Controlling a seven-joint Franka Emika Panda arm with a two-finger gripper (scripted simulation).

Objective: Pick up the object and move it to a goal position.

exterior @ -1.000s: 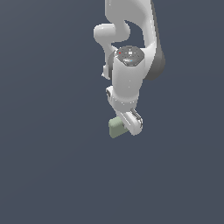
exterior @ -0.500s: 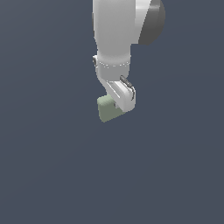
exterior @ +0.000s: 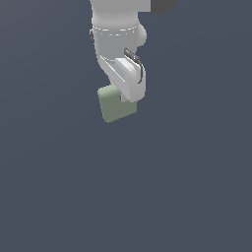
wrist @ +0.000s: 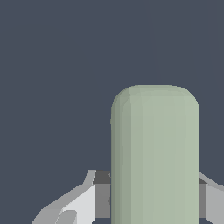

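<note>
The pale sage-green block (exterior: 114,106) hangs under my white arm in the upper middle of the exterior view. My gripper (exterior: 127,100) is shut on the block, and its fingers hide part of the block. In the wrist view the block (wrist: 155,157) fills the middle, upright between the two grey fingers (wrist: 83,203), with my gripper (wrist: 155,205) closed around its lower part. No goal marker shows in either view.
A plain dark blue-grey surface (exterior: 147,197) fills the background of both views. No other object shows.
The arm and the held block have moved up and toward the exterior view's left, and they look larger now. The block stays in the gripper.
</note>
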